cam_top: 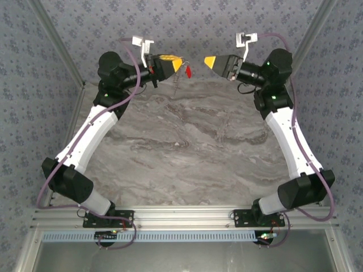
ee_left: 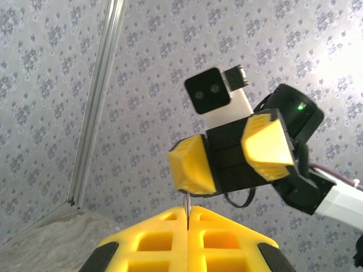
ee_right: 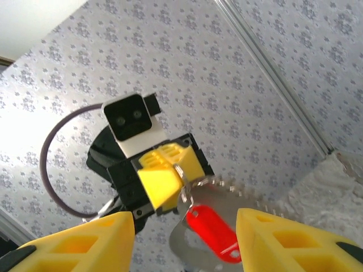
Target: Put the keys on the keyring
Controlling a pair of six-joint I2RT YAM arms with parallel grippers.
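Red key [cam_top: 188, 71] hung at far centre, against the keyring [ee_left: 186, 212], which was pinched in the fully closed left gripper [cam_top: 179, 62]. Right gripper [cam_top: 207, 60], just to its right, stood part open and empty. Threading looked nearly done, though seating was unclear. Next move probably calls for checking that the key is seated.

Grey marbled table [cam_top: 187, 141] enclosed by floral-patterned walls [cam_top: 227, 22], perhaps fabric.
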